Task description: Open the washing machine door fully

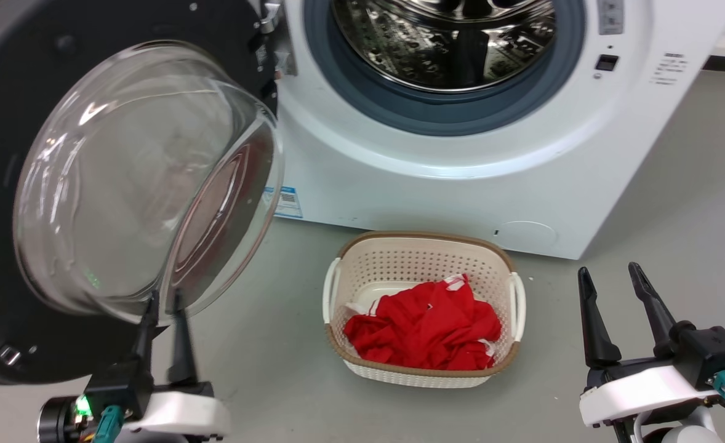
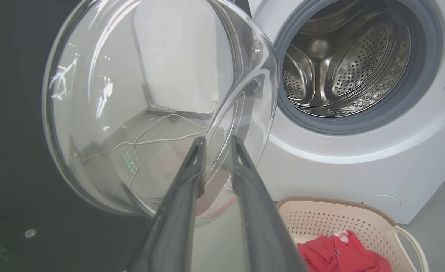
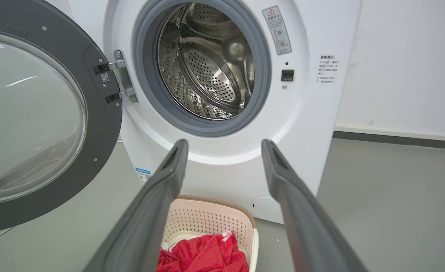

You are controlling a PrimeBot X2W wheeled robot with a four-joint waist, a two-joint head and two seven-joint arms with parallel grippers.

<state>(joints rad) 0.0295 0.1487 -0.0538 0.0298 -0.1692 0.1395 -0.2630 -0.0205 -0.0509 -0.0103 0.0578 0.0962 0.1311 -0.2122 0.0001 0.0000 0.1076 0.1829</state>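
Door (image 1: pixel 141 178) hung swung wide, left of washer (image 1: pixel 436 178) opening. Left tool (image 1: pixel 164 303) narrow at glass btm edge, prob. to nudge it further; pinch unclear. Right tool (image 1: pixel 608 271) wide, idle.

Laundry corner, looks like a bare test room: front-load washing machine (image 1: pixel 399 184), laundry basket (image 1: pixel 424 237) on grey floor (image 1: pixel 276 369), plain white wall (image 3: pixel 404 56).

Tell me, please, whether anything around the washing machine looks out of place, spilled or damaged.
Nothing stands out. The washing machine door hangs wide open on its hinge, unbroken. The drum looks empty. The basket stands upright on the floor with the red cloth inside it, nothing spilled.
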